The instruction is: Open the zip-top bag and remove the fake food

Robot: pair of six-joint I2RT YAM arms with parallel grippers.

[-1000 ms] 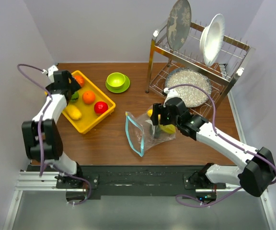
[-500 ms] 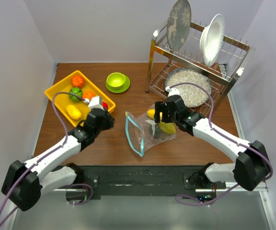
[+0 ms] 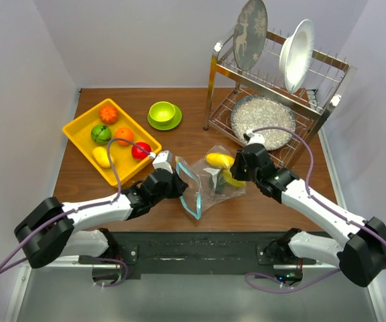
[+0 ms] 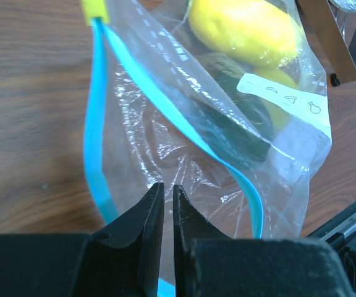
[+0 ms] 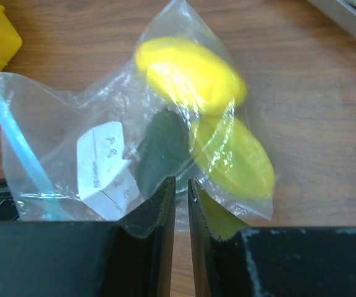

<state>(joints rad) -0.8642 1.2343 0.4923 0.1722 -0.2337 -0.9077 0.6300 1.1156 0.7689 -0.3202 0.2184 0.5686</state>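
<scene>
The zip-top bag (image 3: 200, 193) lies mid-table, its teal zip strip (image 4: 94, 124) parted at the left. Inside it the fake food shows as a yellow piece (image 3: 218, 159), a yellow-green piece (image 5: 237, 158) and a dark green piece (image 5: 159, 154). My left gripper (image 3: 178, 182) is at the bag's mouth, jaws shut on nothing. At the bag's closed right edge my right gripper (image 3: 237, 173) is shut on nothing, above the bag. More fake food, red (image 3: 140, 150), orange (image 3: 124, 135), green and yellow, lies in the tray.
The yellow tray (image 3: 86, 113) sits at the back left, with a lime-green bowl (image 3: 163, 111) on its saucer beside it. A metal dish rack (image 3: 273, 87) with plates and a silvery dish (image 3: 263, 119) stands at the back right, close behind my right arm.
My left arm swung from the tray to the bag's mouth and its jaws closed. The right gripper stayed at the bag's right edge and closed.
</scene>
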